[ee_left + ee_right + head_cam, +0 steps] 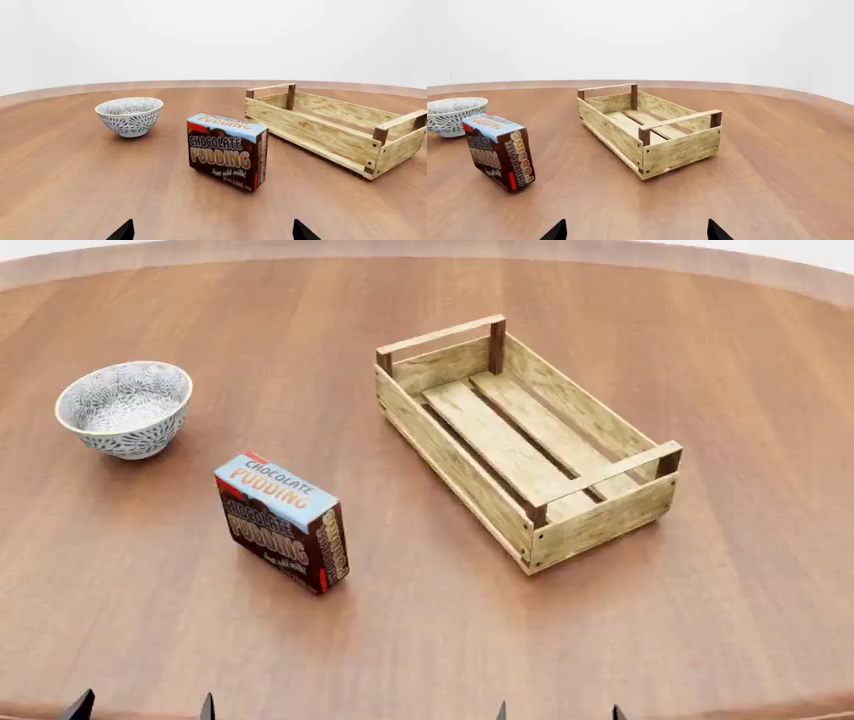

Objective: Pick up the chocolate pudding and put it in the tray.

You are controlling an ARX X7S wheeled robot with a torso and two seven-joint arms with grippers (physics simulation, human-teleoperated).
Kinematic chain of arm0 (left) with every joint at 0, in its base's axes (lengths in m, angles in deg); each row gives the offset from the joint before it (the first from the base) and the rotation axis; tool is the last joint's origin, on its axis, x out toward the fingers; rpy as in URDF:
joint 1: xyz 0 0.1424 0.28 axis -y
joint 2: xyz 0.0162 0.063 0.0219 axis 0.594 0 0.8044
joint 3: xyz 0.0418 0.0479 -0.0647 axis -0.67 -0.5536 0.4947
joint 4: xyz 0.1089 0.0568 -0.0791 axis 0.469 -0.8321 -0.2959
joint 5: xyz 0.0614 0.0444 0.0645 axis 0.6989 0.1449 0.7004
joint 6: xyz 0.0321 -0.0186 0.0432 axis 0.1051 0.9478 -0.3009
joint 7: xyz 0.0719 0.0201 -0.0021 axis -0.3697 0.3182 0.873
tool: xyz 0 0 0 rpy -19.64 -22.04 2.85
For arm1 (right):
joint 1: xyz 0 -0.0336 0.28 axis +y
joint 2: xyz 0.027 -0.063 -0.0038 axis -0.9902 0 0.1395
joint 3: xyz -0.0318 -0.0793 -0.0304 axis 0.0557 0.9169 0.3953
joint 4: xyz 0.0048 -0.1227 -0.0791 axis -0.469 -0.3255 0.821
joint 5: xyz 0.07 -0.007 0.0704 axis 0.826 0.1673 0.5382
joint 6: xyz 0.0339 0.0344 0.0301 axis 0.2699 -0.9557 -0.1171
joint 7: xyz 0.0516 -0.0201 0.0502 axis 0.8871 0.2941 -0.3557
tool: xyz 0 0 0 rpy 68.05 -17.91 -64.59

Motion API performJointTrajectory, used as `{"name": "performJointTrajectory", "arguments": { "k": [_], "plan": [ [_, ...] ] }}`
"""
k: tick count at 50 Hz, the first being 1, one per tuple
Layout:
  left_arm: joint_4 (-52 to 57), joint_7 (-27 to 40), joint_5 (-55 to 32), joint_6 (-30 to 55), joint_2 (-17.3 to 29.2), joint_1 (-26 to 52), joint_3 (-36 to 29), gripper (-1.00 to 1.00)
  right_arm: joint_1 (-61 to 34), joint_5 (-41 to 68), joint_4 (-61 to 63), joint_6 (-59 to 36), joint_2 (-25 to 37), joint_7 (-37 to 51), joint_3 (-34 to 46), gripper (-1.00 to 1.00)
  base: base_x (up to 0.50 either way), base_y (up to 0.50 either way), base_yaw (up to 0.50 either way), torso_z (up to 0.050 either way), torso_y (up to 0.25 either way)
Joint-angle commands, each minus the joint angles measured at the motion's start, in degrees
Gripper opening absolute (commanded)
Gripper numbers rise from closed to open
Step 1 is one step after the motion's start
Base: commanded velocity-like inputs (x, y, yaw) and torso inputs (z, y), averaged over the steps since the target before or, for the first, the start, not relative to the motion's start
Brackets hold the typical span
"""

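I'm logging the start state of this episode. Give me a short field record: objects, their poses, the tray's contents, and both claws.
pudding: chocolate pudding standing upright on the table, between bowl and tray, touching neither
tray: tray resting on the table, nothing inside
bowl: bowl upright, beyond the pudding on the left side
left claw: left claw open, only tips in view at the near edge, holding nothing
right claw: right claw open, only tips in view, holding nothing
task progress: pudding not yet grasped

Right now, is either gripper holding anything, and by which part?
Nothing is held. The chocolate pudding stands untouched on the table; both grippers' fingers are spread with nothing between them.
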Motion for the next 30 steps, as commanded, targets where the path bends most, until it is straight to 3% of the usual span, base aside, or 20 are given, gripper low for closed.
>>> {"name": "performJointTrajectory", "arguments": {
  "k": [1,19,30],
  "plan": [
    [-0.9,3.8,-3.2,-0.9,3.2,0.3,-3.8,1.00,-0.2,3.2,-0.8,0.8,3.2,3.8,3.8,1.00,0.00,0.00,0.00,0.000,0.000],
    [9.5,4.9,-5.5,5.5,5.0,-0.8,-5.8,1.00,-0.6,5.4,8.5,-5.7,5.0,5.0,5.4,1.00,0.00,0.00,0.00,0.000,0.000],
    [11.0,5.6,-6.4,6.5,5.9,-0.5,-6.7,1.00,-2.8,4.0,6.5,-5.6,5.8,5.7,7.8,1.00,0.03,0.04,0.00,0.000,0.000]
  ]
}}
